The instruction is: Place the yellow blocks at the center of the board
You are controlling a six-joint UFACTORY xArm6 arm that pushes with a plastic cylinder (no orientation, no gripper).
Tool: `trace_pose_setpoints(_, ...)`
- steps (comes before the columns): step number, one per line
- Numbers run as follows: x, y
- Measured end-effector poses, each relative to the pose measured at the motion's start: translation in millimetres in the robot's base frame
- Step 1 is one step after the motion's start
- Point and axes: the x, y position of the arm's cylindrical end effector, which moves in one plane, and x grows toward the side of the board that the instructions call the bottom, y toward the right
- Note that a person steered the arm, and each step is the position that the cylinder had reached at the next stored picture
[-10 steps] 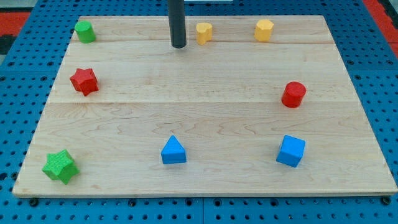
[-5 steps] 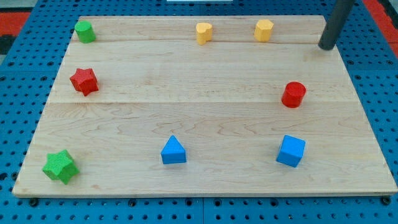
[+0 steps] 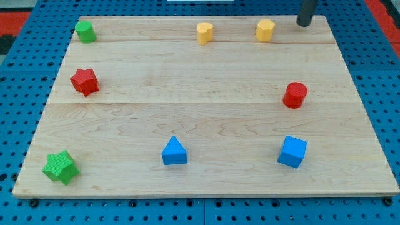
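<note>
Two yellow blocks sit along the view's top edge of the worktop [image 3: 206, 75], well apart from each other: a yellow heart-like block [image 3: 205, 32] just left of the middle line and a yellow hexagonal block [image 3: 265, 30] further to the view's right. Both look like small, rigid, light pieces with flat bases, so I judge they will slide easily on the smooth wood and may spin or slip sideways if pushed off-centre; neither looks fragile. There are no jaws on this rig, so nothing can be clasped; the only contact is a push, best placed on each block's far face, the side toward the view's top, squarely in line with the board's centre. My tip [image 3: 304, 24] stands at the view's top right, near the hexagonal block's right side but not touching it. Further out lie a red cylinder [image 3: 295, 95], a blue cube [image 3: 292, 152], a blue triangle block [image 3: 174, 152], a green star [image 3: 60, 167], a red star [image 3: 84, 82] and a green cylinder [image 3: 85, 31], all clear of the centre.
</note>
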Motion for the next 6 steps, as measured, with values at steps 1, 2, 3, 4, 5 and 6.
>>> trace_pose_setpoints(1, 19, -62)
trace_pose_setpoints(2, 19, -67)
trace_pose_setpoints(3, 22, -39)
trace_pose_setpoints(4, 23, -37)
trace_pose_setpoints(5, 23, -103)
trace_pose_setpoints(6, 36, -101)
